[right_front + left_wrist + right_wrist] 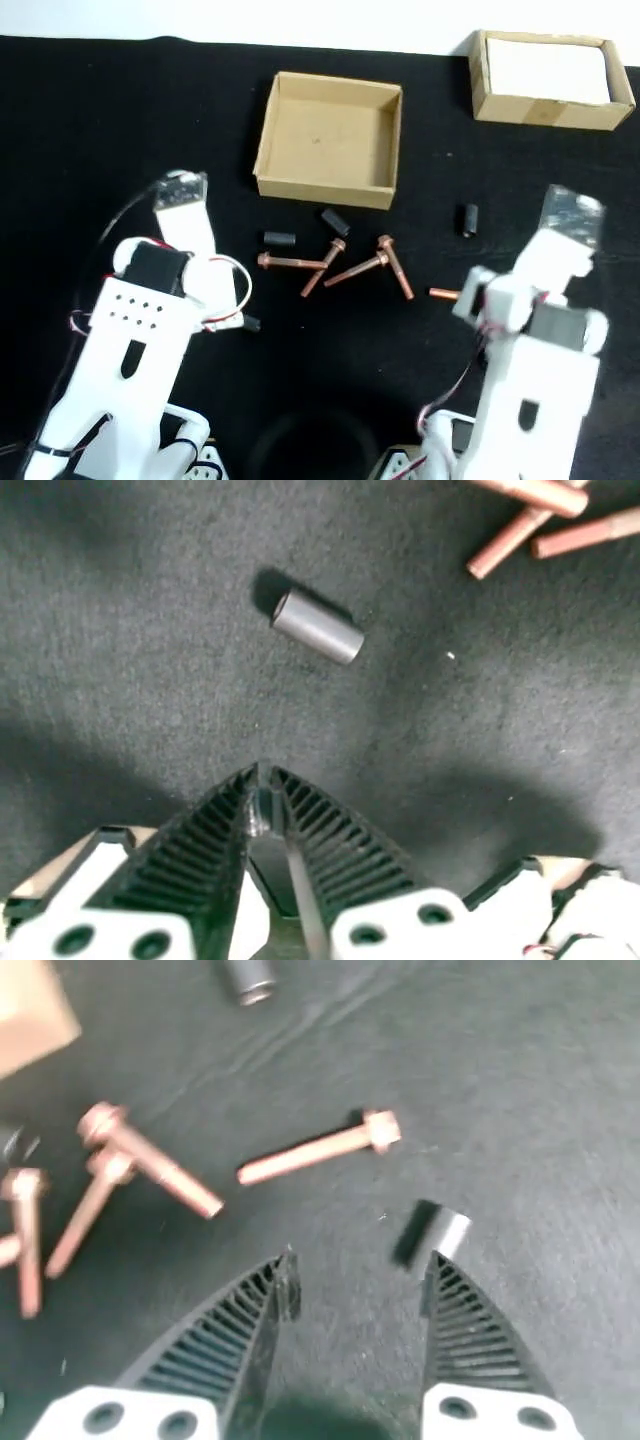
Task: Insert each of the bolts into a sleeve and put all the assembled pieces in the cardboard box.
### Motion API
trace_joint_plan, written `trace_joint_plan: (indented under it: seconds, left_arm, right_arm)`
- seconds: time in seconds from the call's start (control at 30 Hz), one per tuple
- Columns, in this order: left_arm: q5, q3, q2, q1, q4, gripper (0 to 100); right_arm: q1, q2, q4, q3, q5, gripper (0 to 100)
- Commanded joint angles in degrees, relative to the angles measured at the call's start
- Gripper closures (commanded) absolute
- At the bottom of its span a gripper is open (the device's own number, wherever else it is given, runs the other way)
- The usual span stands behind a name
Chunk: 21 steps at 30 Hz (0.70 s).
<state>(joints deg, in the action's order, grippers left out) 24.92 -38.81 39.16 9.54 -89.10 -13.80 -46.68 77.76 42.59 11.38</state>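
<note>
Left gripper (262, 778): jaws together, low over the counter (120, 680), a dark sleeve (318, 627) lying just ahead. Right gripper (358, 1278): jaws apart, a shiny-ended sleeve (428, 1232) beside one tip, a single bolt (320, 1150) beyond. Four clustered bolts (352, 271) lie mid-counter, the cardboard box (325, 190) behind them.

The high camera looked down from above over the whole black table (100, 120), while the two wrist cameras hung close over it, facing downward, and all three views shared the middle bolts (352, 270).

no readable text, labels, numbers or signs anywhere
</note>
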Motion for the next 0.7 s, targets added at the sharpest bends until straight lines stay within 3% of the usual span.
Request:
trace_joint_plan:
  seconds: [0.0,0.1,0.23,0.4,0.67]
  left_arm:
    - [-0.62,0.04,-0.04,0.31,0.97,97]
    - [-0.53,-0.40,-0.22,-1.19,1.23,85]
    - [-0.70,-0.40,-0.22,-2.77,1.32,71]
    - [-0.79,-4.35,-0.22,-2.77,5.54,70]
    - [-0.79,-10.07,-0.22,-2.68,10.99,70]
  right_arm:
    - [-6.55,2.86,-8.48,5.32,0.18,81.2]
    - [-8.57,4.00,-13.67,12.44,-6.86,81.2]
    - [-10.77,4.18,-17.45,18.77,-6.95,81.3]
    - [-12.09,4.62,-25.45,25.19,-5.01,81.4]
    - [-10.68,4.62,-27.82,26.33,-2.90,81.4]
